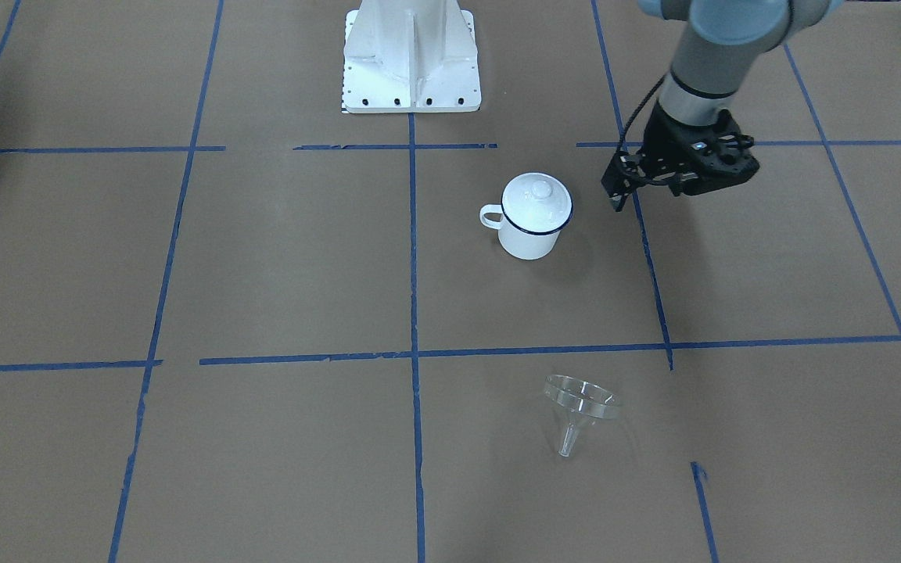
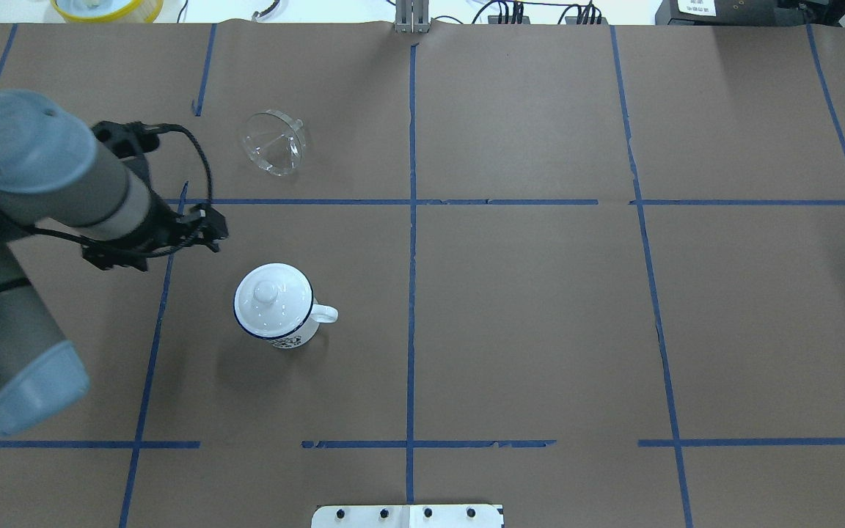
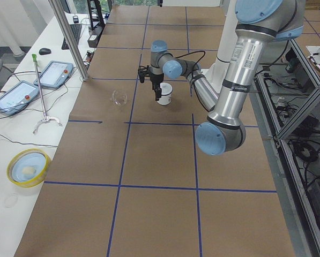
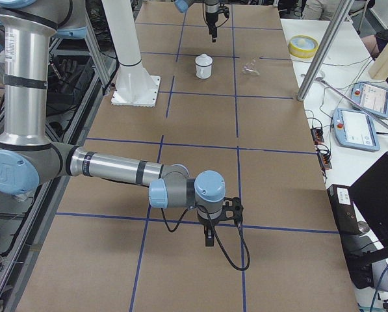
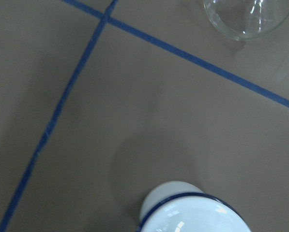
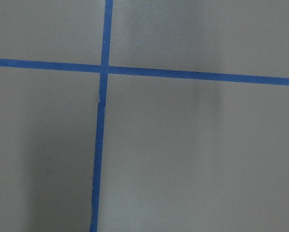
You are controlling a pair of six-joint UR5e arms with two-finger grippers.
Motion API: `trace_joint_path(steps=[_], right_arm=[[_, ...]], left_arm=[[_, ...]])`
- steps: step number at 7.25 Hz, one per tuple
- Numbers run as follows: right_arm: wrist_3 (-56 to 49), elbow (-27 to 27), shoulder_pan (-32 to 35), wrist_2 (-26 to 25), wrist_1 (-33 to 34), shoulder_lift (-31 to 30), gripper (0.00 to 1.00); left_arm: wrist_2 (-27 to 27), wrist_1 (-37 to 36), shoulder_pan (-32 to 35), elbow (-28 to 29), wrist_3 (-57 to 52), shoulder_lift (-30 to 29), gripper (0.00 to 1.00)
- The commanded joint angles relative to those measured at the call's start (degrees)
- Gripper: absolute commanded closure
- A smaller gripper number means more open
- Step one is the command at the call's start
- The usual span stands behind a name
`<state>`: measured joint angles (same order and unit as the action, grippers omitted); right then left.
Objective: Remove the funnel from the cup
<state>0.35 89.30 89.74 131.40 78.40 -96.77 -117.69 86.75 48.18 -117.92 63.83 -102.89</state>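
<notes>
Already out: funnel (image 1: 580, 407) lies tipped on rim and spout, well apart from the lidded cup (image 1: 530, 227), so removal looks done. Left gripper (image 1: 617, 199) hovers beside cup, empty; fingers are wide open.

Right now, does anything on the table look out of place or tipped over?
The clear funnel lies on its side on the brown paper, apart from the upright, lidded enamel mug. Nothing spilled or damaged shows.
</notes>
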Motion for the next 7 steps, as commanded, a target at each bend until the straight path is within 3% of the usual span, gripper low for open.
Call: trace_joint_path(steps=[1, 4, 6, 7], right_arm=[[0.0, 0.0, 0.0, 0.0, 0.0, 0.1, 0.0], [0.0, 0.0, 0.0, 0.0, 0.0, 0.0, 0.0], [0.0, 0.0, 0.0, 0.0, 0.0, 0.0, 0.0], [0.0, 0.0, 0.0, 0.0, 0.0, 0.0, 0.0]], left_arm=[[-8.1, 9.5, 14.3, 1.2, -23.1, 12.9, 0.0], [-10.1, 9.5, 28.8, 4.7, -50.6, 21.5, 0.0], [-10.0, 9.0, 40.1, 10.5, -68.3, 23.3, 0.0], [-10.1, 8.8, 42.8, 13.2, -71.2, 23.2, 0.0]])
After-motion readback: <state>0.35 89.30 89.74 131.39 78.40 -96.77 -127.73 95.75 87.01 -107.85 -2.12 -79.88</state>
